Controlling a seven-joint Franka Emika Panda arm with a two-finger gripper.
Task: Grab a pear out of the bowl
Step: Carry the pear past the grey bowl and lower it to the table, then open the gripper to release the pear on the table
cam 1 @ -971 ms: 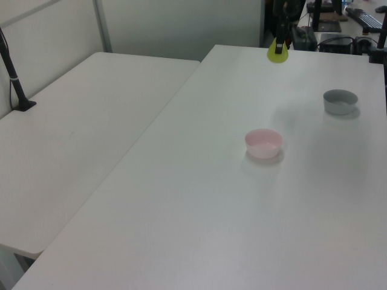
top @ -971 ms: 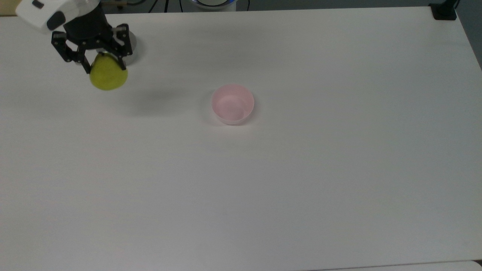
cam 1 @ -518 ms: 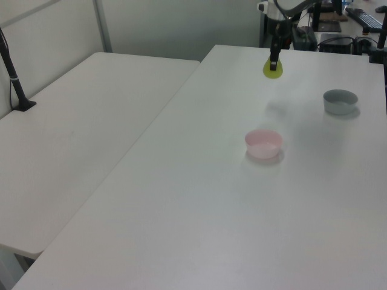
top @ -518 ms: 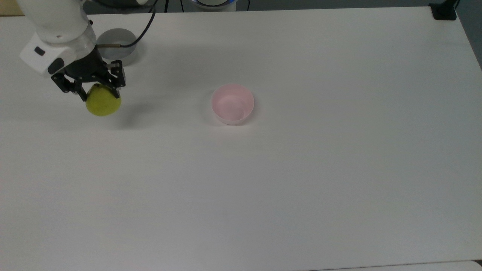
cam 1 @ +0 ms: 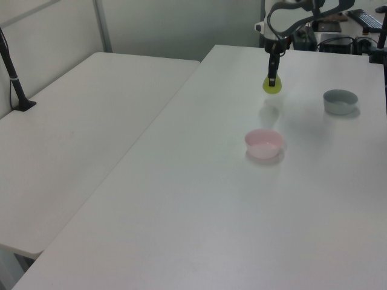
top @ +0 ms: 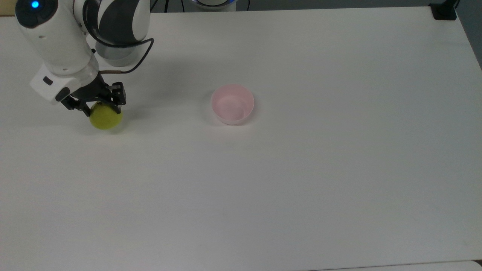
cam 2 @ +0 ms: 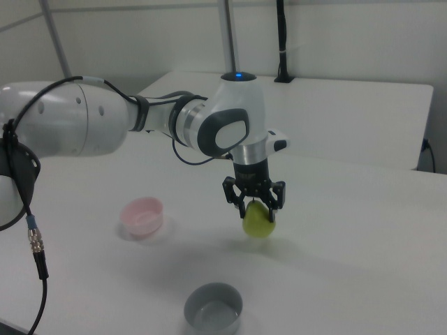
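My gripper is shut on the yellow-green pear, which hangs round end down just above the table, at the top view's left. The pale pink bowl sits empty near the table's middle, well to the top view's right of the pear. In the right view the pear's shadow lies on the table close under it.
A grey bowl stands apart from the pink one; in the top view my arm covers most of it. The white table spreads wide around both bowls. A second table adjoins on the left view's left.
My gripper has carried the pear down toward the table and toward the top view's bottom edge, away from the grey bowl. The pink bowl has not moved.
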